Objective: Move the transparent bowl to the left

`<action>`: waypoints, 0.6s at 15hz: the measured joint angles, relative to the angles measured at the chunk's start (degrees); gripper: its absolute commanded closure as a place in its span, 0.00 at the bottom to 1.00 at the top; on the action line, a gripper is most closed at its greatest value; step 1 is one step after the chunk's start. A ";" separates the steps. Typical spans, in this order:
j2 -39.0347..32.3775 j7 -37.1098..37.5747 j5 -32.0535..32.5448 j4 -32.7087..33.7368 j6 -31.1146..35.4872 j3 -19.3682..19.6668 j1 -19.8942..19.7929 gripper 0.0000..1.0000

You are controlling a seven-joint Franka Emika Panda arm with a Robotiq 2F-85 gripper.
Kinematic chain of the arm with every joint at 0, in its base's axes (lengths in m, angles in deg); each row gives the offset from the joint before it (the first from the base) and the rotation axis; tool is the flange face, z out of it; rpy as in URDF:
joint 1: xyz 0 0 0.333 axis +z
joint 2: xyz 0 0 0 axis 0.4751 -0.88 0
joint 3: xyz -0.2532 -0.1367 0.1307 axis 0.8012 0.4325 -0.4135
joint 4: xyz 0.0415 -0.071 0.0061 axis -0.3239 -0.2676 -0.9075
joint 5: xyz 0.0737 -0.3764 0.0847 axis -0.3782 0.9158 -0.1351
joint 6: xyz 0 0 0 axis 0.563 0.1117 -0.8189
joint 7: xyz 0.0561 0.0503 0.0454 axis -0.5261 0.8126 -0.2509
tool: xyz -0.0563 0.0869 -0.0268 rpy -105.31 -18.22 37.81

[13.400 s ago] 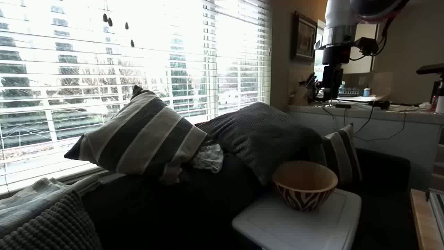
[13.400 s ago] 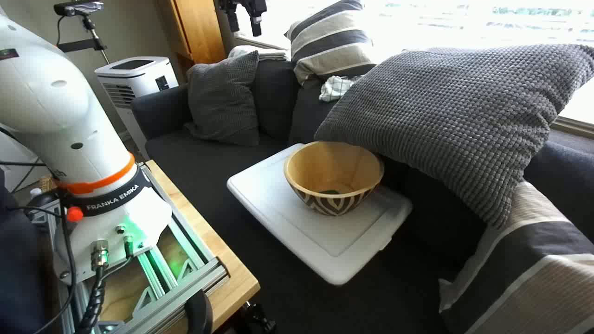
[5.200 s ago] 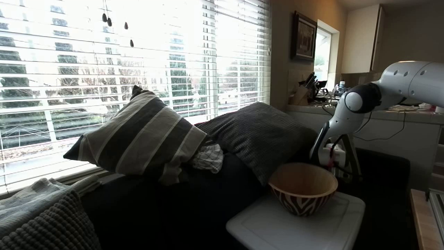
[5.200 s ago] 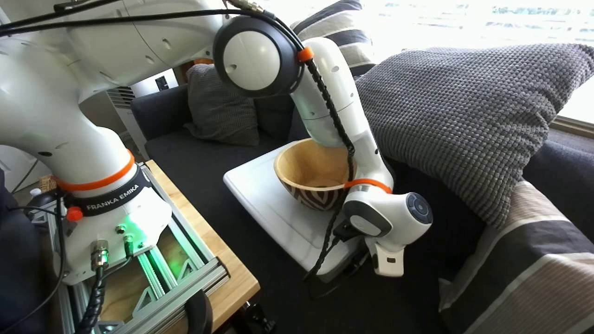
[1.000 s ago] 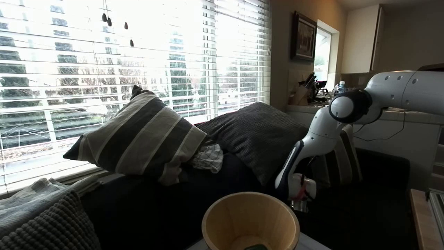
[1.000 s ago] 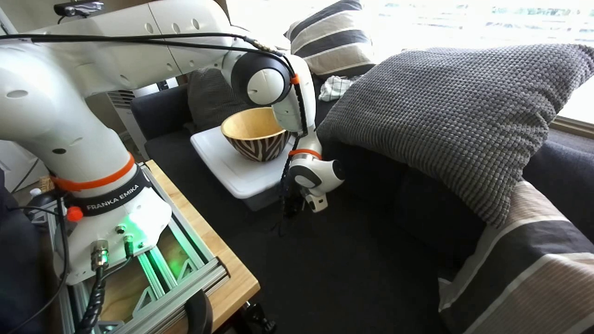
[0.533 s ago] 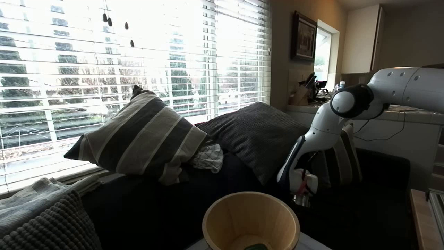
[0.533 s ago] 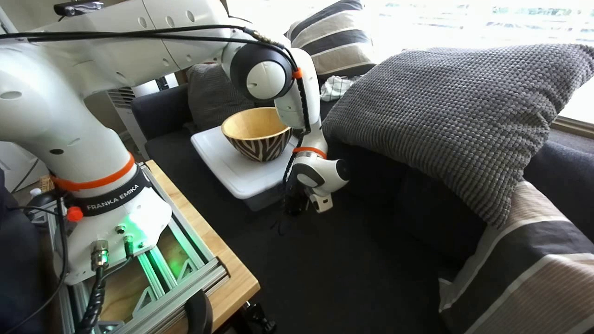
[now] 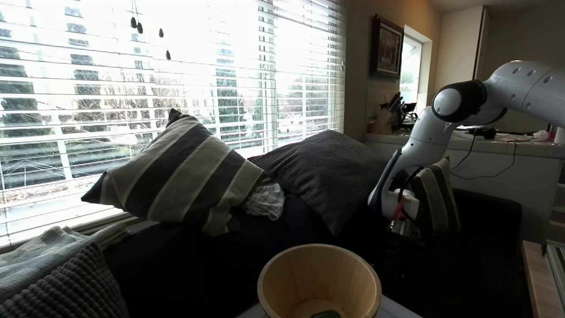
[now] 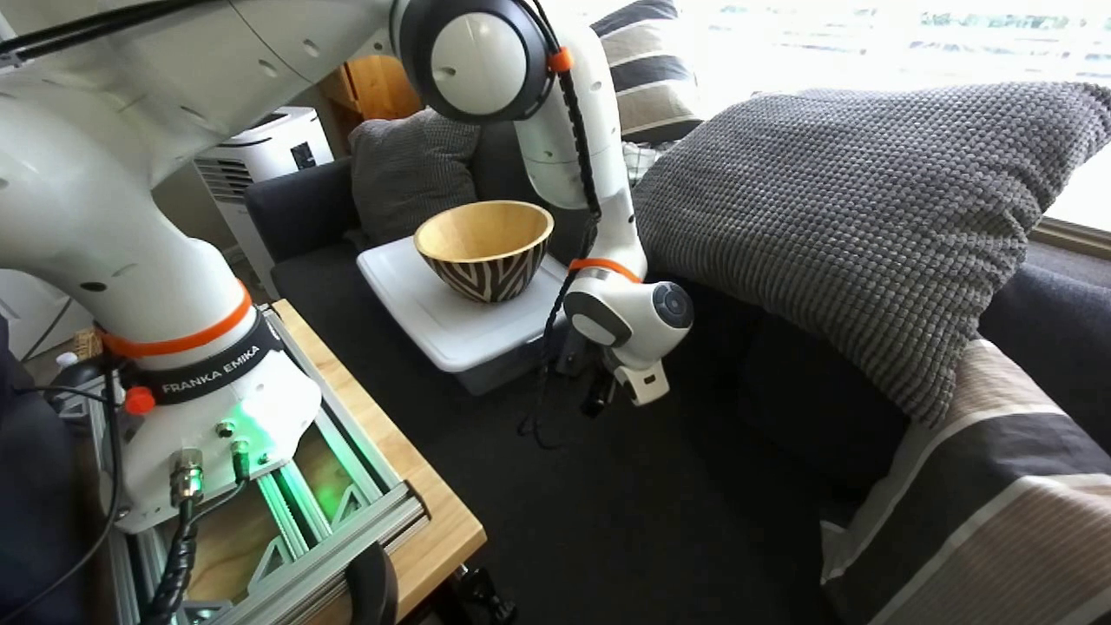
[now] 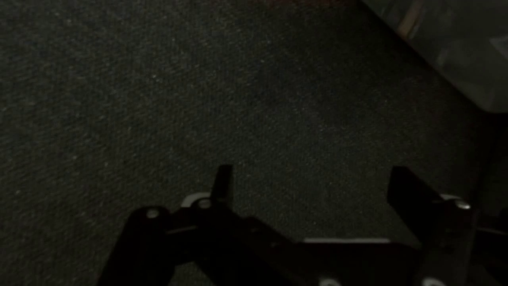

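The tan wooden bowl stands upright on the white lid of a storage bin (image 10: 443, 334). It has a dark zigzag pattern outside. In an exterior view the bowl (image 9: 304, 282) is cut off at the bottom edge, and a small dark green thing lies in it. My gripper (image 11: 309, 169) is open, with nothing between its fingers, over dark sofa fabric in the wrist view. It is beside the bin, apart from the bowl. The bin's grey wall shows at the upper right of the wrist view (image 11: 464, 59).
A large grey cushion (image 10: 868, 226) leans on the sofa back near my arm. A striped cushion (image 10: 981, 486) is at the right. Another grey cushion (image 10: 412, 174) stands behind the bowl. The wooden base table edge (image 10: 391, 443) borders the dark sofa seat (image 10: 660, 503).
Since the oldest frames, the bin with the bowl on it has slid left along the sofa toward its far arm. In the last second my arm has risen and moved back from the bin.
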 measured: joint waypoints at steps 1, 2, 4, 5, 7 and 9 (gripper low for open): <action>2.01 -1.59 0.03 -2.59 1.49 0.13 0.08 0.00; 4.15 -2.78 0.04 -5.57 3.91 0.16 0.51 0.00; 8.22 -4.06 0.25 -11.90 9.76 0.18 2.49 0.00; 10.20 -4.19 0.44 -15.15 12.83 0.12 3.91 0.00; 14.13 -4.43 0.78 -21.75 18.84 -0.13 7.21 0.00; 18.43 -4.60 0.75 -28.30 24.23 -0.04 11.30 0.00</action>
